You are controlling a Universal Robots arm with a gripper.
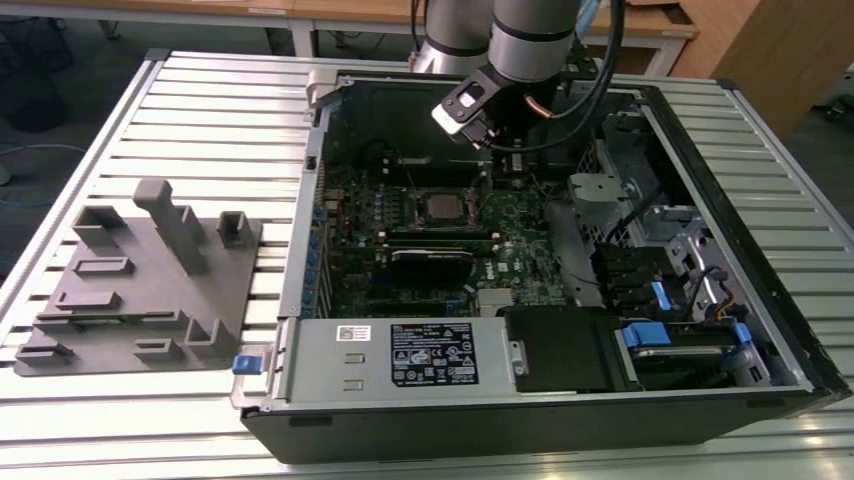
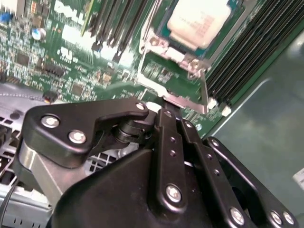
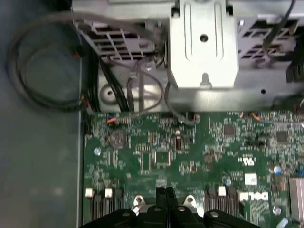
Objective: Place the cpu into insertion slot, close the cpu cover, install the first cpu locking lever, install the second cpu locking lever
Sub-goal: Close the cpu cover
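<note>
Bright overhead light, glare on the slatted table point(image 1: 134, 415) — computer case point(image 1: 507, 432) interior shadowed, cpu point(image 2: 199, 21) washed pale

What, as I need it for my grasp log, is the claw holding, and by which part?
Nothing, as far as shows: the claw is shut with nothing in it, and the cpu lies apart from it on the green board.

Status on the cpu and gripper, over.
Gripper shut, close over green circuit board. Pale silvery square cpu seated, thin silver frame cover down around it. Nothing blocking.
</note>
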